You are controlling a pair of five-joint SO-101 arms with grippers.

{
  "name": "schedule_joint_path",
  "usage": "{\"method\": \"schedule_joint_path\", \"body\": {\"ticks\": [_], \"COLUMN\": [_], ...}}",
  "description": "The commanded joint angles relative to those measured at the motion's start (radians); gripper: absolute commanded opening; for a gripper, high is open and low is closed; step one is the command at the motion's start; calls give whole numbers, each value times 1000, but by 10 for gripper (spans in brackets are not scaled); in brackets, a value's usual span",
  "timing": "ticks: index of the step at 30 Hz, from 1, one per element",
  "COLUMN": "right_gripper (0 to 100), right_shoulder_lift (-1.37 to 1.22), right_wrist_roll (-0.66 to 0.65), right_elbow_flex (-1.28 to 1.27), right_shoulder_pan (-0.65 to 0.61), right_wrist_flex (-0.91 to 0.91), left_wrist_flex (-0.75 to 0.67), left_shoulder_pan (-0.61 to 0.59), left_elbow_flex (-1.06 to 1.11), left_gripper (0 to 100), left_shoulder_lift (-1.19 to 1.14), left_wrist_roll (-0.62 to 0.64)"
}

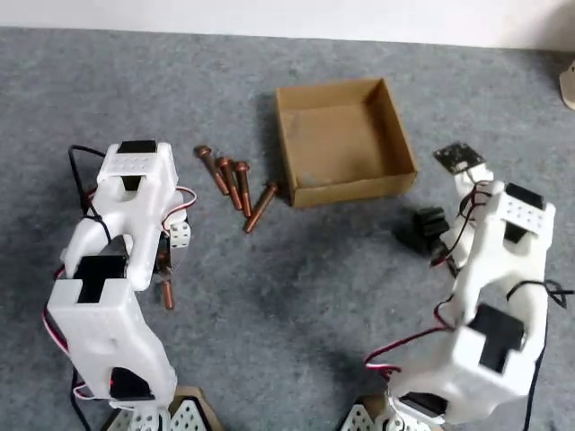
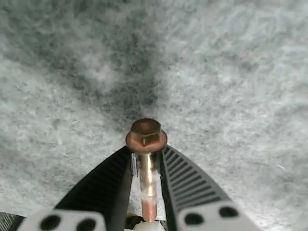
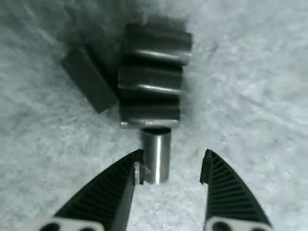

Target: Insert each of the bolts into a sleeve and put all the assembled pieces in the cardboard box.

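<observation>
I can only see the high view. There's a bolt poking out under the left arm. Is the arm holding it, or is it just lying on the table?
Observer: It's holding it. In the left wrist view the left gripper is shut on the bolt, gripping the shank just below the head.
Operator: Cool! Did the right arm grab one of those dark sleeves too?
Observer: Not yet. In the right wrist view the right gripper is open. One sleeve lies in the gap between its jaws, nearer one jaw, and it isn't squeezed.
</observation>
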State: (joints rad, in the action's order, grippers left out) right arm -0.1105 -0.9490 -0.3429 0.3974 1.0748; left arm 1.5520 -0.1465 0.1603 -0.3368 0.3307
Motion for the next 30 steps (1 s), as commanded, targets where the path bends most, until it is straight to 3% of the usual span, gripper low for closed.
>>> {"method": "schedule_joint_path", "body": {"ticks": [1,14,19,22,27,30], "right_gripper": [190,187,6,6,5,5], "right_shoulder_lift": [-50,-70,-74,-76,-67,-22], "right_wrist_roll": [-15,-15,-8,-6,2,74], "right_elbow_flex": [71,73,35,-16,-120,-136], "right_shoulder_pan": [-2,-5,-21,-44,-62,-51], "right_wrist_flex": [5,62,62,65,67,67], "left_wrist_flex": [-5,-5,-6,-6,0,-5], "left_shoulder_pan": [18,21,22,22,47,87], "left_elbow_flex": [-48,-48,-48,-41,-38,-7], "left_gripper": [5,5,5,5,5,5], "left_shoulder_lift": [4,4,7,10,10,27], "left_wrist_roll": [9,11,37,98,55,57]}}
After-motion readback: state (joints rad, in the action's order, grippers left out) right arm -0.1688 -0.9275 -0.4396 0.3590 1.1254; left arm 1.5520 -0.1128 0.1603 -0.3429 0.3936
